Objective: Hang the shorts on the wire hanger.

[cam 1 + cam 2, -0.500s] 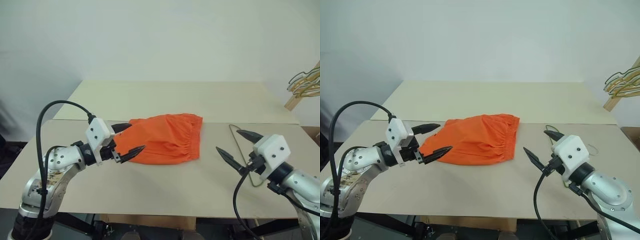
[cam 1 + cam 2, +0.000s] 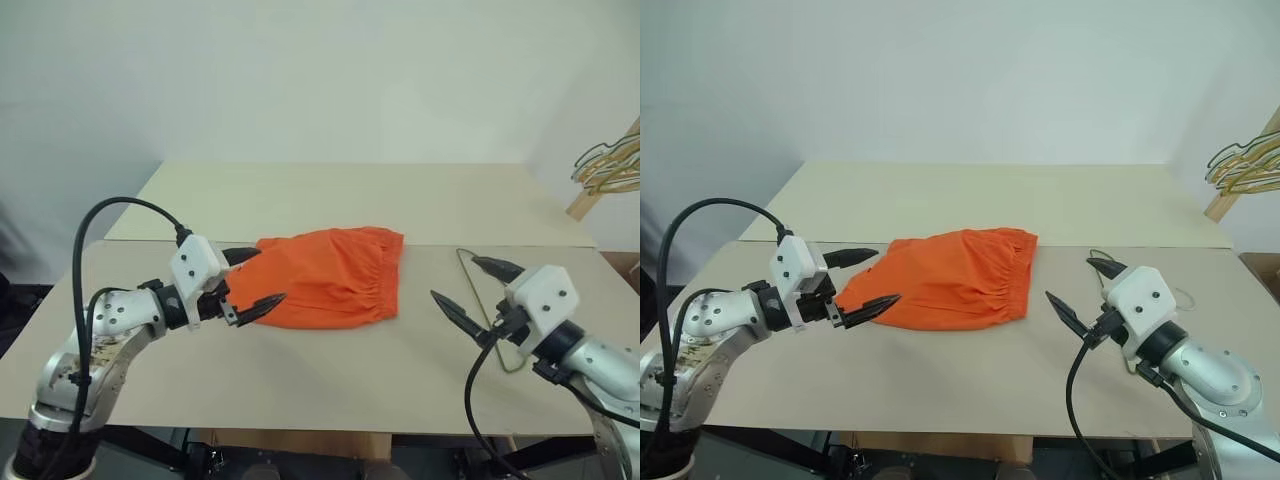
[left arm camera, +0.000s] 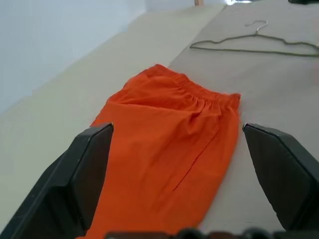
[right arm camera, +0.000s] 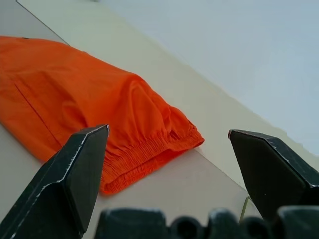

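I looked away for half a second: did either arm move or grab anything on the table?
Nothing visibly changed. The left pincer hangs open at the shorts' leg end, the right pincer open over the wire hanger. Shorts and hanger lie flat on the table, neither held.

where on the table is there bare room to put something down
Bare: the far table behind the shorts, and the near strip in front of them, between the two grippers. Crowded: around the wire hanger on the right.
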You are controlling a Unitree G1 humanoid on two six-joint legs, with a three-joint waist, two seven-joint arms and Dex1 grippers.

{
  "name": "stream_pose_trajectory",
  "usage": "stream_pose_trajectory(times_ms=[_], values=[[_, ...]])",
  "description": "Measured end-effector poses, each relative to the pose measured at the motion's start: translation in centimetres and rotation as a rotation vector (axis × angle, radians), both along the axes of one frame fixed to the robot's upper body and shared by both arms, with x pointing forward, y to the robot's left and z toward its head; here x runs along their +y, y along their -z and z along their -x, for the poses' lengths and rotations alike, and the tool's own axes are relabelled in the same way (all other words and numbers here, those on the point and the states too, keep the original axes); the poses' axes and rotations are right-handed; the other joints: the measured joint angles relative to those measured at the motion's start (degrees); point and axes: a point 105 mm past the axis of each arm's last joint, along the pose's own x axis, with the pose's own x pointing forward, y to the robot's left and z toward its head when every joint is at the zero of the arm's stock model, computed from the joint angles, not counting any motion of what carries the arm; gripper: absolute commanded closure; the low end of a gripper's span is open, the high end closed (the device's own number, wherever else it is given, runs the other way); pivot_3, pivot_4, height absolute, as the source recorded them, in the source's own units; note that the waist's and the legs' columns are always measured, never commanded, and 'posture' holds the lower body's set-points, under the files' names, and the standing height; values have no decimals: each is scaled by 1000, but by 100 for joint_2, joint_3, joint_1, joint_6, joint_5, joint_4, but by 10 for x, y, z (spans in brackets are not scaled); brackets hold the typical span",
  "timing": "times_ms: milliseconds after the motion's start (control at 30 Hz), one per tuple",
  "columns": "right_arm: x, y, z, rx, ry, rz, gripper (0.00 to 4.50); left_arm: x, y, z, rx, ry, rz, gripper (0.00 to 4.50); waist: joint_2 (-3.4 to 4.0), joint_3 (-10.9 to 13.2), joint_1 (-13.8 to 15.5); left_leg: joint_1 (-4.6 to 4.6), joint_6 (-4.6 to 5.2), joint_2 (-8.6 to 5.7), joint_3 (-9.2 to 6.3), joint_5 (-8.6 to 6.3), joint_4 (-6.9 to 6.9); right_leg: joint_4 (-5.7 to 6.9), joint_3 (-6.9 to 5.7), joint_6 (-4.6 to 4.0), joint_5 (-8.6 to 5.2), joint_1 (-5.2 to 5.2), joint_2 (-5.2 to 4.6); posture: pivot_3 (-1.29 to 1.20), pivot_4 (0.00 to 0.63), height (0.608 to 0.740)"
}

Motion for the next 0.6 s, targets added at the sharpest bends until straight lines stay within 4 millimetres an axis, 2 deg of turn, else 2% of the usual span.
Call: stream_pose_trajectory(times_ms=[100,233,400,600], values=[[7,3,0,40,-68,77,25,4,2,2,26,40,-14,0,0,0,2,-3,0,0,1,0,0,-4,-2,0,0,0,0,-4,5,740],[20,18,9,140,-208,246,25,5,-5,5,25,57,36,0,-6,2,13,-6,3,2,0,-2,0,-7,-4,0,-1,-1,0,-4,5,740],[41,36,7,172,-361,432,25,4,-5,11,39,88,58,0,-11,1,-52,2,3,2,5,-2,2,-2,-1,0,-1,1,0,-10,3,740],[63,85,-15,133,-463,718,25,2,-6,12,27,107,54,0,-20,-2,-124,-4,3,3,4,-2,2,-6,-1,0,0,-4,1,10,3,740]])
